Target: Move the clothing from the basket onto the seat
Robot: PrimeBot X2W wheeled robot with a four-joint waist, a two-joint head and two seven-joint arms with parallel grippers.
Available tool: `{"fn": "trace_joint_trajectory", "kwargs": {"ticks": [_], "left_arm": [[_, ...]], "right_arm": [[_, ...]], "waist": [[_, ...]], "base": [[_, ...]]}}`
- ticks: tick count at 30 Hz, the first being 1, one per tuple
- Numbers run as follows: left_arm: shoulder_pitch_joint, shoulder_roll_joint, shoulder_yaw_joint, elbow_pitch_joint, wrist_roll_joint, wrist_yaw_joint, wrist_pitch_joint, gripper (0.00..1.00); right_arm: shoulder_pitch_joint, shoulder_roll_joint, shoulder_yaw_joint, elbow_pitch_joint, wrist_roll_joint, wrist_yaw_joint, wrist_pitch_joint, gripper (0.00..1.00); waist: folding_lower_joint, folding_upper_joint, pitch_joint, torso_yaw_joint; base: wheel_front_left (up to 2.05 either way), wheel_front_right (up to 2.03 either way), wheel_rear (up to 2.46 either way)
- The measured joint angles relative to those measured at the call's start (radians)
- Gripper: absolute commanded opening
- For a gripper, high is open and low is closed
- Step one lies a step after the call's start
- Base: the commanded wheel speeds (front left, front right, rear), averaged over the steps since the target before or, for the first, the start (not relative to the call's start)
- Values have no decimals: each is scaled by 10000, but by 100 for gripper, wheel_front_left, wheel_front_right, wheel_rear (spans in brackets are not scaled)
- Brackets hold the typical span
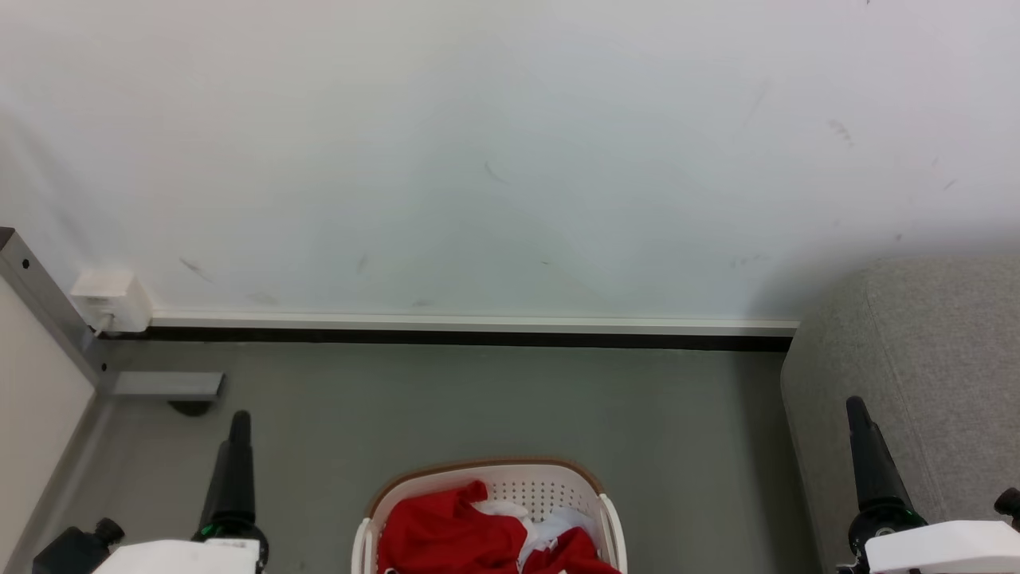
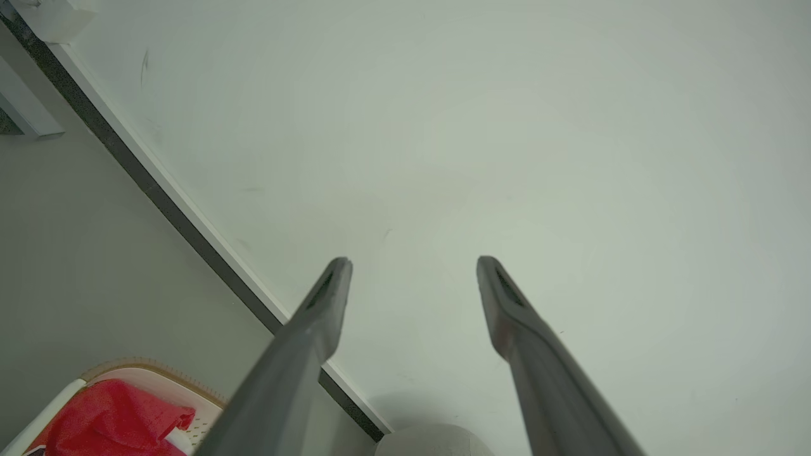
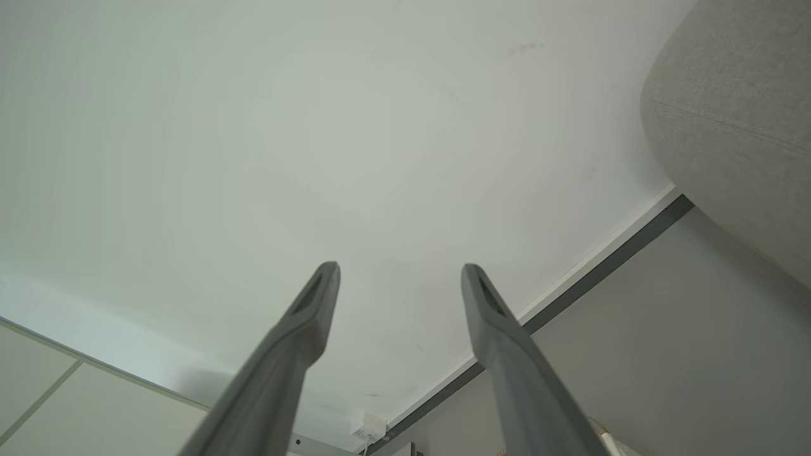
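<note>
Steel framing [image 1: 44, 307] edges your far left, with a small white wall box [image 1: 111, 299] just beside it above the skirting [image 1: 470, 323]; neither concerns the job. Next comes your left tool [image 2: 413, 269], both fingers spread wide with nothing between them. It points up at the bare wall [image 1: 510, 159] rather than down at the load, which I read as a parked, ready pose that keeps the fingers out of the fabric until you commit. Centre and low in the head view sits the basket [image 1: 486, 465] on the grey floor [image 1: 478, 399], squarely between the two arms, probably so that either arm can reach in. The clothing [image 1: 446, 530] lies heaped inside it, red with some white showing and none of it lifted out, so the task looks to be at its start. Your right tool [image 3: 400, 272] mirrors the left, wide apart and empty, aimed at the wall. Furthest right is the seat [image 1: 932, 359], its rounded grey end just beside that arm. I'd judge the right arm the natural carrier once you bend down to the heap.
</note>
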Motion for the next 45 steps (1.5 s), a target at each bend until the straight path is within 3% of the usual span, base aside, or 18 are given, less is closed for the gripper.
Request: {"fn": "trace_joint_trajectory", "kwargs": {"ticks": [20,33,45], "left_arm": [[312,10,-351,-399,4644,339,-610,100],[403,21,-460,-297,6167,631,-920,100],[411,33,-495,-280,7294,721,-1233,100]], "right_arm": [[4,-290,663,-94,-3766,0,-623,100],[19,-290,449,209,-6075,0,-945,100],[56,-79,334,506,-7237,0,-1244,100]], "waist": [[0,0,-116,-33],[0,0,-204,-28],[0,0,-283,0]], "base": [[0,0,0],[0,0,0],[0,0,0]]}}
